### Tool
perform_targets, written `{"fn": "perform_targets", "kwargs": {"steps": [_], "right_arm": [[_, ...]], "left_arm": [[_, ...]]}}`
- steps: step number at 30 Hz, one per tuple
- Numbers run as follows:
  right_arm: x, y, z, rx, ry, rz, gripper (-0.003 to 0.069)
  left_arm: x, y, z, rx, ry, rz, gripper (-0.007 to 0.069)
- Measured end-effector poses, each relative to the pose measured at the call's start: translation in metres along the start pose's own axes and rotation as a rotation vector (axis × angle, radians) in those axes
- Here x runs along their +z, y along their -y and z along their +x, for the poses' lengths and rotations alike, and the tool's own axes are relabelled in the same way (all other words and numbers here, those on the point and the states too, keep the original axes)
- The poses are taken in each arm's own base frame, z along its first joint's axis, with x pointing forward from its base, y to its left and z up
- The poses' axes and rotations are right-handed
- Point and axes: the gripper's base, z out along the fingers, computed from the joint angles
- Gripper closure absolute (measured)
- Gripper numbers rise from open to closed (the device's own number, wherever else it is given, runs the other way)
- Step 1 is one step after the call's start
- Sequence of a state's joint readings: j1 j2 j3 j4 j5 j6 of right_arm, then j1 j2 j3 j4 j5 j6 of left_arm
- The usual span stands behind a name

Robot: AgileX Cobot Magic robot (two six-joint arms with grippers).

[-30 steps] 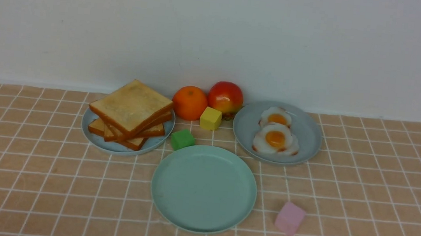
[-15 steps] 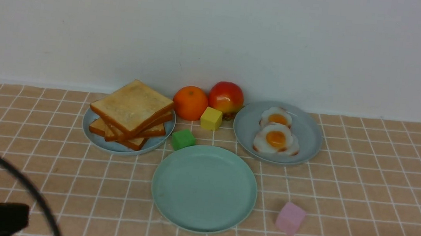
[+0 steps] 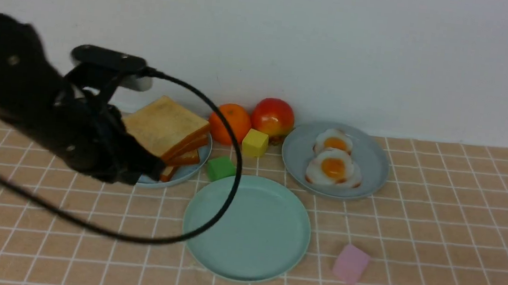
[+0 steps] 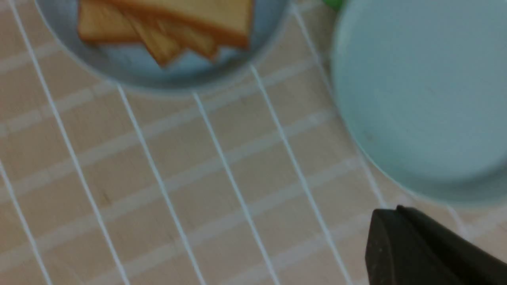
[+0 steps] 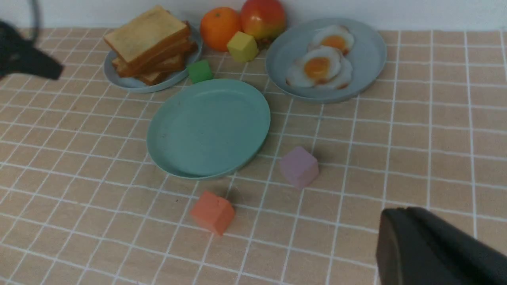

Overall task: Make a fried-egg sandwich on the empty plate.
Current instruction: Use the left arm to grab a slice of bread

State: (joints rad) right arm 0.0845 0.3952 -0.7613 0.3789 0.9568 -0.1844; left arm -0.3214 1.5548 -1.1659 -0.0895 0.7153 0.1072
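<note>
Both closed empty, left tool (image 3: 156,168) and right tool (image 5: 400,241) hang apart from mint plate (image 3: 263,231).

Your front view faces the wall (image 3: 292,47); left wrist looks down close; all three share the green plate (image 3: 263,238).

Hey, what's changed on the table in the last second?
The left arm swung in from the lower left, and its shut gripper now hovers near the toast, holding nothing. Toast, eggs and green plate lie unmoved.
</note>
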Motion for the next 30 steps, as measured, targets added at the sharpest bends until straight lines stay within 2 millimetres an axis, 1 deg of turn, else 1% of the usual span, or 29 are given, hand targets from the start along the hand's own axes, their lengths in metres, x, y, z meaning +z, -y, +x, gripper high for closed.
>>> {"fn": "perform_targets", "kwargs": {"steps": [1,2,3,4,5,7,8,9,10,13,15,16,17,21,23,25,26,27,28,30], "right_arm": [[-0.001,0.0,-0.001,-0.003,0.004,-0.002,0.065],[-0.007,-0.004,-0.008,-0.024,0.025,-0.022,0.065],[-0.009,-0.005,-0.01,-0.031,0.031,-0.03,0.065],[-0.009,-0.005,-0.01,-0.032,0.033,-0.032,0.065],[-0.012,-0.006,-0.012,-0.041,0.039,-0.043,0.065],[-0.012,-0.007,-0.011,-0.045,0.031,-0.05,0.065],[-0.012,-0.007,-0.01,-0.046,0.018,-0.054,0.0648],[-0.012,-0.007,-0.01,-0.046,0.016,-0.054,0.0648],[-0.012,-0.007,-0.009,-0.046,0.005,-0.056,0.0647],[-0.012,-0.007,-0.009,-0.041,0.001,-0.056,0.0644],[-0.012,-0.007,-0.009,-0.038,0.001,-0.057,0.0643],[-0.012,-0.007,-0.009,-0.038,0.001,-0.057,0.0643],[-0.012,-0.007,-0.009,-0.038,0.001,-0.057,0.0641],[-0.012,-0.007,-0.009,-0.037,0.0,-0.058,0.0638],[-0.012,-0.007,-0.009,-0.036,0.001,-0.059,0.0637],[-0.012,-0.008,-0.009,-0.033,0.002,-0.063,0.0637],[-0.012,-0.008,-0.009,-0.032,0.004,-0.065,0.0636],[-0.012,-0.008,-0.009,-0.032,0.004,-0.065,0.0635],[-0.012,-0.008,-0.009,-0.031,0.004,-0.066,0.0633],[-0.012,-0.008,-0.009,-0.029,0.005,-0.07,0.0629]], "left_arm": [[0.001,-0.001,-0.004,0.006,0.008,-0.004,0.0624],[0.02,-0.005,-0.019,0.062,-0.003,-0.039,0.0595],[0.031,-0.009,-0.028,0.1,-0.013,-0.062,0.0568],[0.035,-0.009,-0.027,0.107,-0.023,-0.066,0.0568],[0.05,-0.014,-0.037,0.151,-0.036,-0.098,0.0519],[0.068,-0.019,-0.048,0.196,-0.057,-0.134,0.0422],[0.076,-0.021,-0.054,0.213,-0.063,-0.15,0.0362],[0.077,-0.021,-0.055,0.213,-0.064,-0.15,0.0352],[0.085,-0.022,-0.058,0.22,-0.072,-0.156,0.0284],[0.1,-0.023,-0.061,0.234,-0.057,-0.161,0.0159],[0.107,-0.025,-0.061,0.257,-0.046,-0.17,0.0117],[0.108,-0.025,-0.061,0.259,-0.045,-0.172,0.0117],[0.114,-0.026,-0.062,0.285,-0.035,-0.186,0.0102],[0.126,-0.028,-0.061,0.319,-0.028,-0.201,0.0109],[0.128,-0.028,-0.061,0.323,-0.03,-0.203,0.0125],[0.129,-0.028,-0.061,0.319,-0.03,-0.202,0.0188],[0.129,-0.028,-0.061,0.312,-0.029,-0.201,0.0237],[0.129,-0.028,-0.061,0.311,-0.029,-0.2,0.0246],[0.128,-0.027,-0.061,0.302,-0.028,-0.194,0.034],[0.124,-0.025,-0.062,0.297,-0.023,-0.19,0.0433]]}}
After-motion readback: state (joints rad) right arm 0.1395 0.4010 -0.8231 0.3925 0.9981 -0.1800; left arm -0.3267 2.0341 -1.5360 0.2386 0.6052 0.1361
